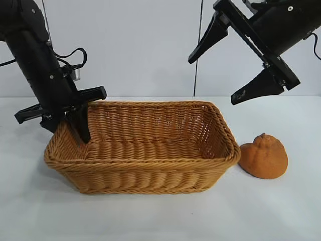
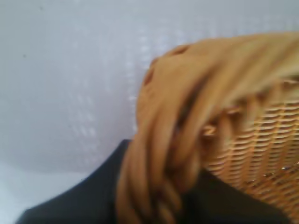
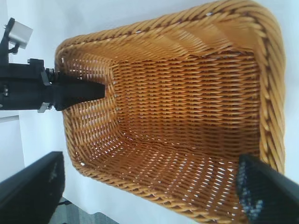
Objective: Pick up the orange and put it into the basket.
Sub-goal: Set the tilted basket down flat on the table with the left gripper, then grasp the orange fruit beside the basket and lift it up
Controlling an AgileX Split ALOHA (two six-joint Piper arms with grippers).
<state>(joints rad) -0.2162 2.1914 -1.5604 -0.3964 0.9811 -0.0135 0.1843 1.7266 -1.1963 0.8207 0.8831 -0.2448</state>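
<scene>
a dull-orange, matte orange point(image 1: 264, 156), round and a little squashed with a knobby bump at its top, sits on the white table point(image 1: 160, 216) just beside the basket's right end in the exterior view, outside it and apart from both grippers. the basket point(image 1: 150, 173), a large rectangular piece of golden-tan woven wicker with sloping sides and a braided rim, stands at the middle of the table; the right wrist view looks straight down into it and shows only bare weave on its floor and walls. the left gripper point(image 1: 75, 123) is down at the basket's left end, one dark finger reaching inside against the end wall while the braided rim runs between its fingers in the left wrist view; how firmly those fingers bear on the rim cannot be told. the right gripper point(image 1: 228, 68) hangs in the air above the basket's right end, its fingers spread wide with nothing between them, well above the orange.
</scene>
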